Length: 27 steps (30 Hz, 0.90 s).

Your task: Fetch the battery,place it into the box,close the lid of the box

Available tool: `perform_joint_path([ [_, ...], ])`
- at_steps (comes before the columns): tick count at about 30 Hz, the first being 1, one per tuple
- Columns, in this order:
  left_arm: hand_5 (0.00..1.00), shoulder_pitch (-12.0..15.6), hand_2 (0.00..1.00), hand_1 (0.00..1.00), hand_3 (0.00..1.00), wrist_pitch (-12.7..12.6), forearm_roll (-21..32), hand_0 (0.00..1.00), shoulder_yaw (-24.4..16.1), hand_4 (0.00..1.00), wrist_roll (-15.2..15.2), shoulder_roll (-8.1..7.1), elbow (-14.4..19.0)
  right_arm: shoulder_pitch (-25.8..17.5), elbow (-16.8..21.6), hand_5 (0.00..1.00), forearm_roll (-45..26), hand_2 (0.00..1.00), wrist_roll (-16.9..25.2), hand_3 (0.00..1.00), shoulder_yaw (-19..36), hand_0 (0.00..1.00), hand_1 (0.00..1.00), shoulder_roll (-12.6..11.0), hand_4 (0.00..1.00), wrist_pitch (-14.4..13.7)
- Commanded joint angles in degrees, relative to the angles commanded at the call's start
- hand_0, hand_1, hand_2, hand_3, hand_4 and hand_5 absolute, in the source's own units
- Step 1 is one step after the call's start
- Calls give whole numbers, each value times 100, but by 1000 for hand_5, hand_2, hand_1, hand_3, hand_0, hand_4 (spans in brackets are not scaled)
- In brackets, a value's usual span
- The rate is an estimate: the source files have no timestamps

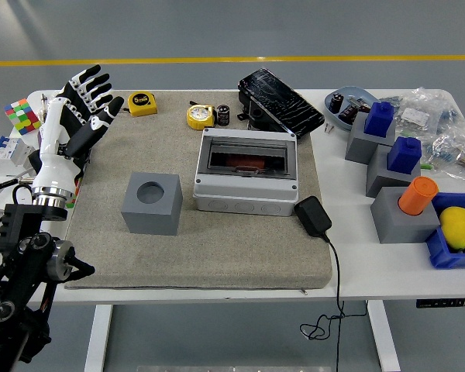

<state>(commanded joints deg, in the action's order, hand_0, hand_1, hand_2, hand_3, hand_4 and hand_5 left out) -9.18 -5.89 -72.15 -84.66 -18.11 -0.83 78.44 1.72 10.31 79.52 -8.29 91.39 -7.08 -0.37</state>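
A grey box (246, 172) sits in the middle of the beige mat, and its dark see-through lid lies flat over the top. Something reddish shows through the lid. A small black cylindrical battery (223, 115) stands behind the box, next to a yellow tape measure (201, 116). My left hand (80, 105) is raised over the mat's far left corner with its fingers spread and nothing in it, well away from the box. The right arm is out of view.
A grey cube with a round hole (151, 203) stands left of the box. A black charger (312, 216) and its cable lie at the box's right. A black tilted case (280, 101), grey blocks with blue and orange pieces (393, 163), a power strip (23, 217) and puzzle cubes (19, 116) surround the mat.
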Motion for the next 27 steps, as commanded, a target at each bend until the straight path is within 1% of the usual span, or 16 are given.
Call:
perform_joint_path([
  [3,427,84,774,756,795,13,1,695,-125,998,-14,-28,35,9,0,435,6,642,-1,557,-3,632,624,0,987,5],
  [10,427,190,771,751,799,-40,-225,691,-453,998,-25,-72,61,67,0,435,-23,643,7,557,-17,632,624,4,986,5],
  [13,427,160,771,751,799,-34,-234,691,-540,998,-11,-121,43,177,0,435,7,643,-15,557,-4,632,624,13,986,11],
  [17,420,175,769,749,803,-20,-323,690,-527,998,21,-171,24,198,0,438,-23,643,-14,558,-84,632,624,-17,987,19],
  [22,413,279,770,751,799,-11,-362,689,-521,998,51,-100,68,90,0,437,26,643,-8,558,-24,633,624,-47,987,9],
  [27,419,302,770,749,800,6,-405,688,-486,998,80,-106,92,57,0,438,31,643,3,558,-18,633,624,-13,987,16],
])
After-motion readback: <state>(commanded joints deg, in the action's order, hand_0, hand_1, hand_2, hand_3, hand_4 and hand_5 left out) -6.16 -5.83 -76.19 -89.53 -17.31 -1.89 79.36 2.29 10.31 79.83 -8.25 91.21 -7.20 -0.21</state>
